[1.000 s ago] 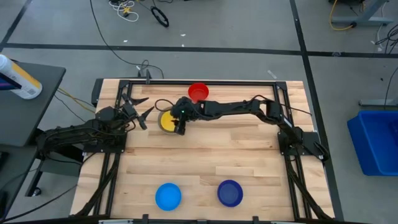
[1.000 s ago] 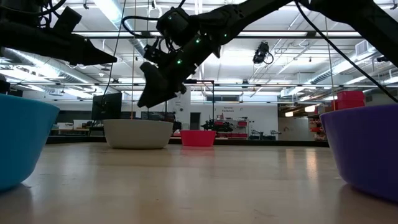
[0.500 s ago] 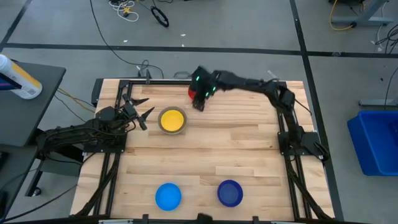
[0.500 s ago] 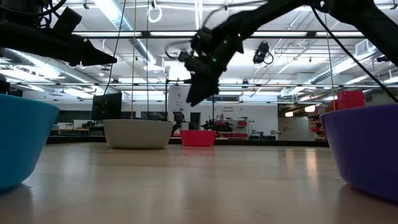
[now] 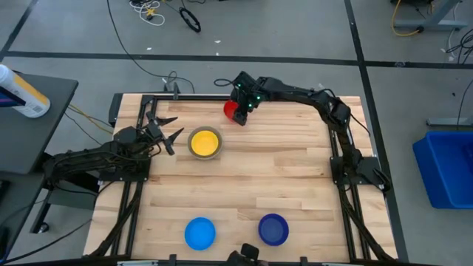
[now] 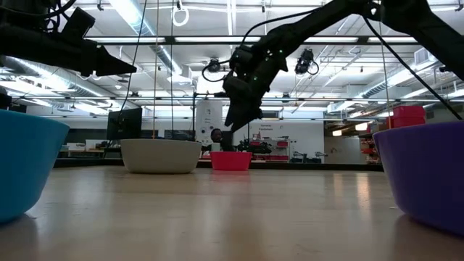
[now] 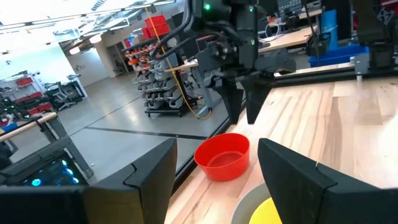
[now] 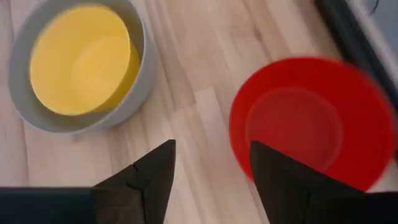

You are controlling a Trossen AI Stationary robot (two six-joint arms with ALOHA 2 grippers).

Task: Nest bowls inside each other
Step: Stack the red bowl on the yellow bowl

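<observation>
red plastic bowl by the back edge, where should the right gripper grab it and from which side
Probably the rim of the small round red plastic bowl, from above. It sits upright and empty, so one finger can go inside the wall and one outside. The right gripper hangs over it, open. The rim towards the yellow bowl nested in the grey bowl looks freest; the opposite side faces the table frame.
</observation>
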